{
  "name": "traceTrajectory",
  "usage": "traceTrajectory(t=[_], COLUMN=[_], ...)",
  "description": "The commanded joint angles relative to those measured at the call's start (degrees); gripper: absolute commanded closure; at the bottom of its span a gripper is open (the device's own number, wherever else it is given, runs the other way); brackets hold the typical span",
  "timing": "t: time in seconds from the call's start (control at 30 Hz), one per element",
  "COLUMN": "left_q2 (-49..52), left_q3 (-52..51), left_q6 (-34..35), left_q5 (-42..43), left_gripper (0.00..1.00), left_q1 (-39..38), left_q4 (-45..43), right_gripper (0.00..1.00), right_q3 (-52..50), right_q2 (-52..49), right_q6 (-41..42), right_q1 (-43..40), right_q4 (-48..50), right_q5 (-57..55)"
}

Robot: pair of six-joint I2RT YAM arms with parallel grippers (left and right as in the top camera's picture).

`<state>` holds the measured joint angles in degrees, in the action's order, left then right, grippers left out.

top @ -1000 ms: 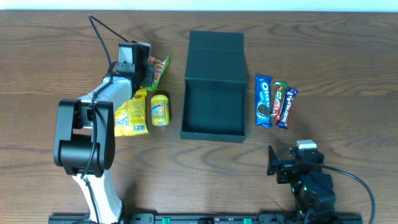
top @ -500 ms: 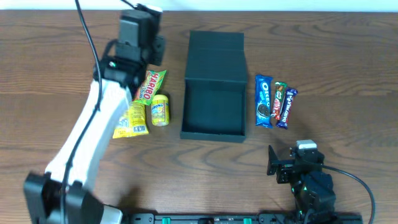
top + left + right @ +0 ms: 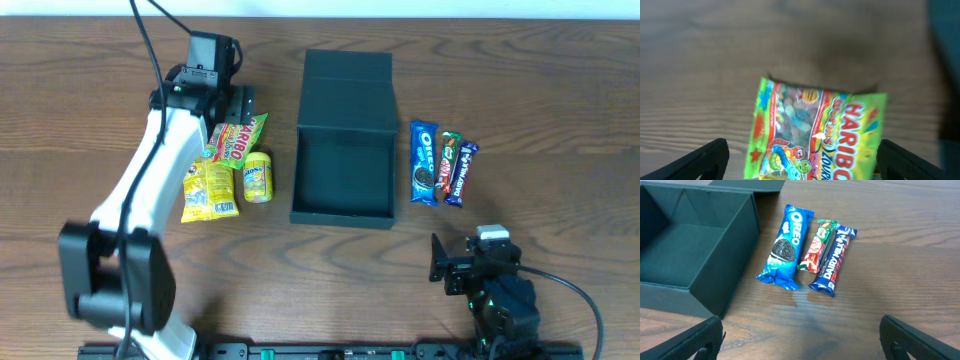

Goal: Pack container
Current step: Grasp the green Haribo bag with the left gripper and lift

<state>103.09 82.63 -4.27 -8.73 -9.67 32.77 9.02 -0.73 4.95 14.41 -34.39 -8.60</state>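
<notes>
Container (image 3: 345, 180): dark teal box at the middle of the surface (image 3: 560, 120), lid flap (image 3: 347, 92) laid back beyond the far edge, walls upright.

Left of container: yellow jar (image 3: 257, 176) nearest the left wall, a narrow strip of wood between. Haribo packet (image 3: 243, 137) and yellow packet (image 3: 208, 190) further out.

Right of container: Oreo bar (image 3: 424, 162), red-green bar (image 3: 447, 158) and Dairy Milk bar (image 3: 462, 172), side by side, a slim gap off the right wall.

Left end effector (image 3: 805, 162): over the Haribo packet, spread wide, gripping nothing.

Right end effector (image 3: 802, 337): off the container's near right corner, spread wide, gripping nothing, bare wood below.
</notes>
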Motion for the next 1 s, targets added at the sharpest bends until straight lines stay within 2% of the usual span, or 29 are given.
traceTrajectory(t=[0.0,0.37,0.5,0.57,0.6,0.67,0.73,0.9,0.97], left_q2=[4.7,17.4,21.2,22.0,22.0,21.9,21.7,18.8,16.9], left_q3=[-0.9,-0.9,-0.9,-0.9,-0.9,-0.9,-0.7,0.1,0.9], left_q6=[-2.4,-3.0,-2.2,-1.7,-1.7,-1.7,-1.7,-0.4,-0.4], left_q5=[4.2,4.5,5.8,5.8,5.8,5.8,5.6,5.1,5.1], left_gripper=[0.05,0.03,0.21,0.27,0.34,0.38,0.48,0.62,0.63], left_q1=[1.2,2.5,3.0,3.0,3.0,3.0,3.0,3.0,3.0], left_q4=[0.2,1.7,1.8,1.9,1.8,1.7,1.7,1.7,1.7], right_gripper=[0.01,0.01,0.01,0.01,0.01,0.01,0.01,0.01,0.01], right_q3=[-0.1,-0.1,-0.1,-0.1,-0.1,-0.1,-0.1,-0.1,-0.1], right_q2=[0.3,0.3,0.3,0.3,0.3,0.3,0.3,0.3,0.3], right_q6=[-0.8,-0.8,-0.8,-0.8,-0.8,-0.8,-0.8,-0.8,-0.8], right_q1=[-0.5,-0.5,-0.5,-0.5,-0.5,-0.5,-0.5,-0.5,-0.5], right_q4=[0.2,0.2,0.2,0.2,0.2,0.2,0.2,0.2,0.2], right_q5=[-0.2,-0.2,-0.2,-0.2,-0.2,-0.2,-0.2,-0.2,-0.2])
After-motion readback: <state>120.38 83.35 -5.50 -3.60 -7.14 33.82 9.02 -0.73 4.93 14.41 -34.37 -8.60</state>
